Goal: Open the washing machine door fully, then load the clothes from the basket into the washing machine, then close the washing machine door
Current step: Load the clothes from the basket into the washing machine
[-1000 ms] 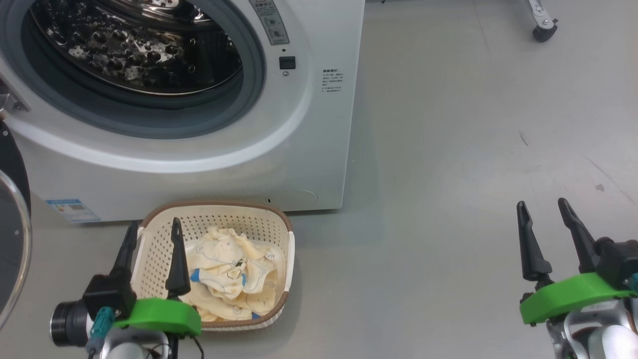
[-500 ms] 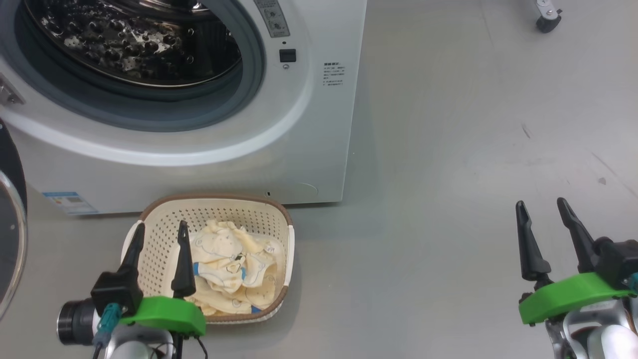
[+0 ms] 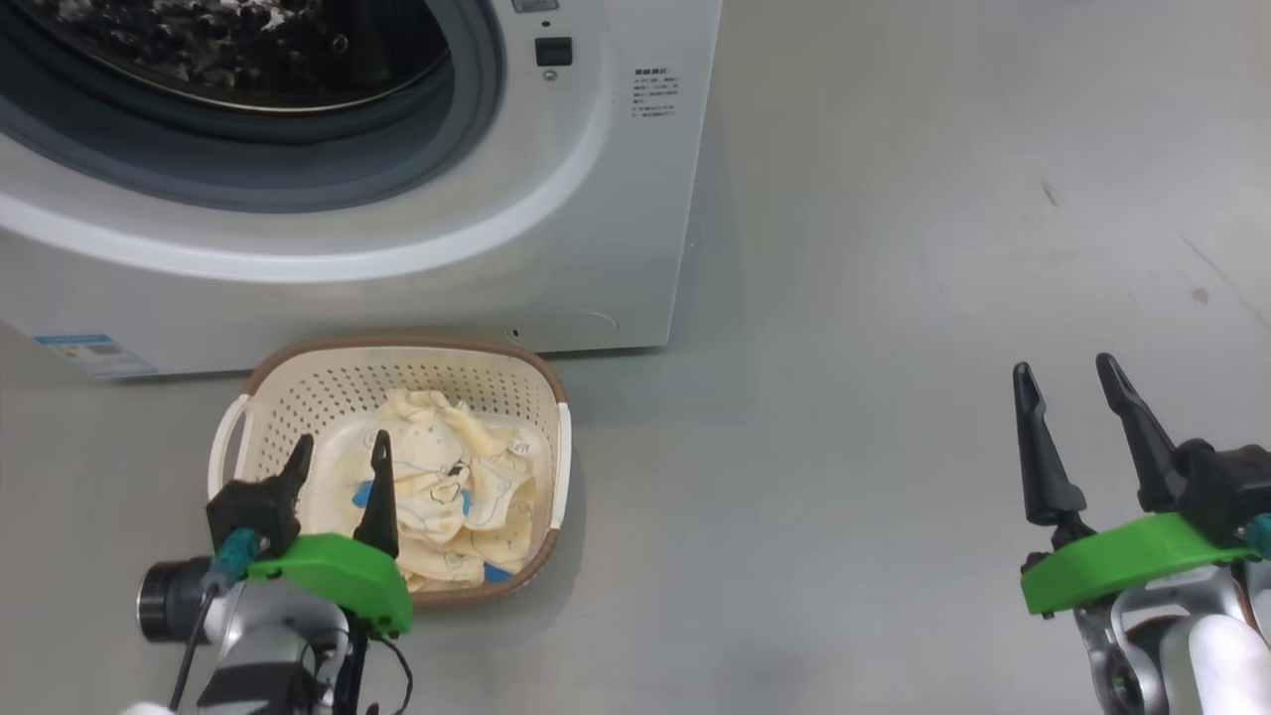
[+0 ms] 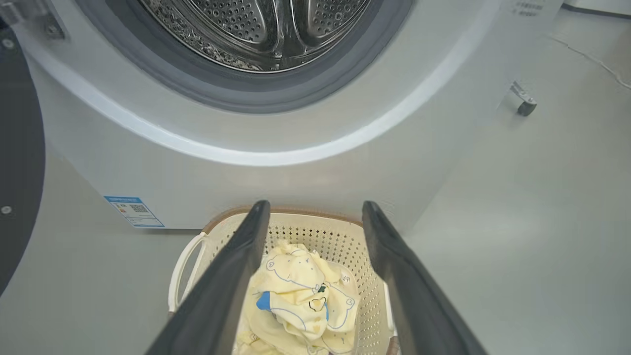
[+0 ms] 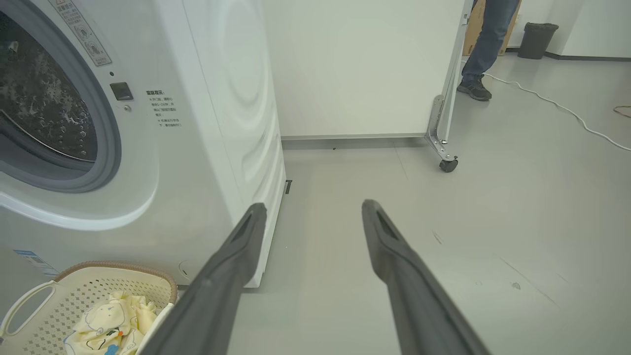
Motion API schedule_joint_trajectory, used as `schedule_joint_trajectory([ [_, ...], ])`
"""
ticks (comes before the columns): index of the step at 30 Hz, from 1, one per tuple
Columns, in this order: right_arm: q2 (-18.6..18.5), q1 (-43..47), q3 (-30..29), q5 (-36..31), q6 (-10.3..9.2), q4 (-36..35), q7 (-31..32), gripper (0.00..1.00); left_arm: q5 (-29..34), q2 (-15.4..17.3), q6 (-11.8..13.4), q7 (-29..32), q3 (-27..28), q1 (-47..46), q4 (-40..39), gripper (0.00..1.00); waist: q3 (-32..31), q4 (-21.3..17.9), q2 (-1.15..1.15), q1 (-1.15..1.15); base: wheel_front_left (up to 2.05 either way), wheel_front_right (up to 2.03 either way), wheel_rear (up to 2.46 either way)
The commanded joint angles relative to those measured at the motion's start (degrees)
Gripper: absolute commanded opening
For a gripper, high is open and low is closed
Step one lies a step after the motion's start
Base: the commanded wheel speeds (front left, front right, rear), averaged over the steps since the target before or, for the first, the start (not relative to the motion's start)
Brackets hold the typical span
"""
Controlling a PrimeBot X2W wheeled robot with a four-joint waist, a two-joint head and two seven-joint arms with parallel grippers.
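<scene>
Cream clothes (image 3: pixel 447 487) — left tool (image 3: pixel 341 440) now above them.

Test lab, washing machine (image 5: pixel 212 113) on bare floor (image 5: pixel 517 222), wheeled partition (image 5: pixel 369 64)

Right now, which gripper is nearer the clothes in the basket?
Left. The left gripper hangs open over the clothes; the right gripper is far to their right over floor.

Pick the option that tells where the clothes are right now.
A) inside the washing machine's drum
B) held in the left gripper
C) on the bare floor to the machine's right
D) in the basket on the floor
D: the clothes lie in the basket, which stands on the floor in front of the washing machine. The left gripper is open and holds nothing.
</scene>
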Motion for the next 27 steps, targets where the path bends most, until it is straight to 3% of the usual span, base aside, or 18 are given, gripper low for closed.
schedule_joint_trajectory([
  [1, -0.7, -2.2, 1.3, 0.3, 0.01, -2.2, -0.7, 1.0, -0.9, 0.9, -0.8, 0.9, 1.5, -3.0, -0.1, 1.0, 1.6, -0.8, 0.0, -0.01, 0.0, 0.0, 0.0],
  [10, -0.7, -5.4, 3.0, 1.2, 0.01, -1.9, -1.9, 1.0, -4.4, 1.9, -5.2, 6.0, 1.7, -11.6, 14.9, 1.0, 8.8, -4.2, 0.0, -0.01, 0.0, 0.0, 0.0],
  [19, -0.7, -9.1, 5.3, 3.2, 0.01, -0.4, -4.3, 1.0, -7.5, 3.8, -7.4, 7.3, 3.4, -20.0, 28.4, 1.0, 17.0, -8.6, 0.0, -0.01, 0.0, 0.0, 0.0],
  [27, -0.7, -12.8, 7.5, 5.7, 0.01, 1.5, -6.6, 1.0, -9.1, 7.5, -8.3, 8.0, 4.6, -26.8, 35.7, 1.0, 25.6, -12.2, 0.0, -0.01, 0.0, 0.0, 0.0],
])
